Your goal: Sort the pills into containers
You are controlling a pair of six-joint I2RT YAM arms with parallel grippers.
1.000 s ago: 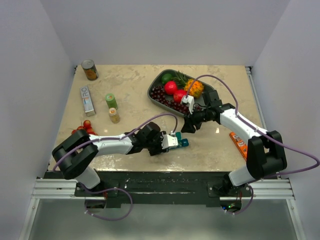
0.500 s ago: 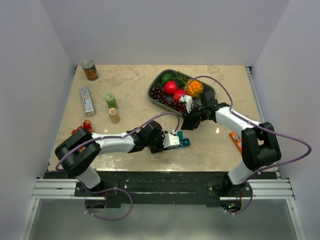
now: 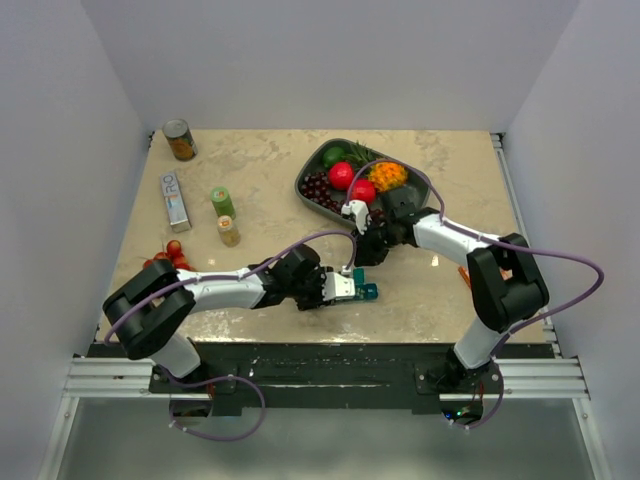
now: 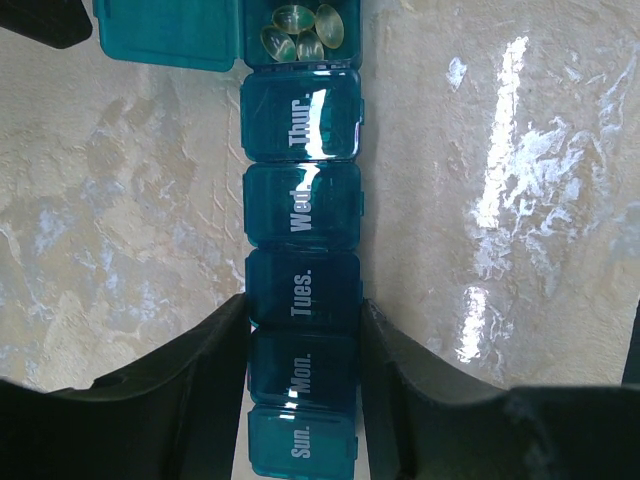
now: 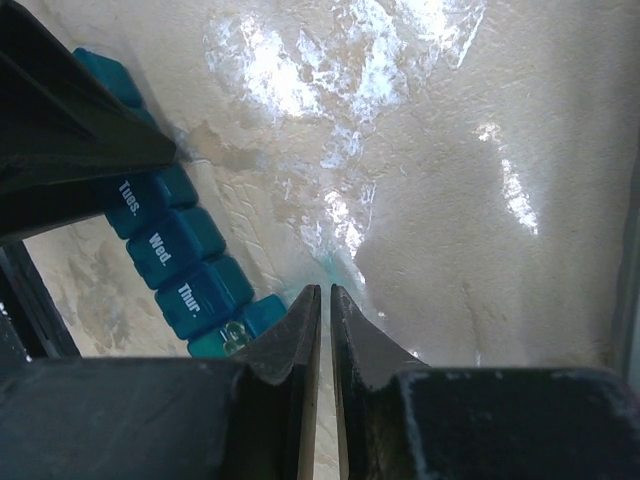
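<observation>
The teal pill organiser (image 4: pixel 303 200) lies on the table, its lids marked Sun. to Thur. My left gripper (image 4: pixel 303 340) is shut on it, with the fingers pressing both sides at the Mon. and Tues. compartments. One compartment beyond Thur. has its lid (image 4: pixel 170 35) open and holds several translucent yellowish pills (image 4: pixel 300 30). In the top view the left gripper (image 3: pixel 345 285) holds the organiser (image 3: pixel 364 291) near the front edge. My right gripper (image 5: pixel 325 290) is shut and empty, just above the table beside the open compartment (image 5: pixel 235 335); in the top view it (image 3: pixel 362 252) hovers behind the organiser. A small clear pill bottle (image 3: pixel 229 231) stands at the left.
A grey fruit tray (image 3: pixel 316 155) with cherries and fruit sits at the back, right behind the right arm. A green bottle (image 3: pixel 222 201), a silver box (image 3: pixel 175 198), a can (image 3: pixel 180 140) and red fruits (image 3: pixel 170 255) are at the left. An orange box (image 3: pixel 465 275) is partly hidden under the right arm.
My right arm has swung left and its gripper has moved closer to the organiser's open end. The left gripper has kept its hold on the organiser.
</observation>
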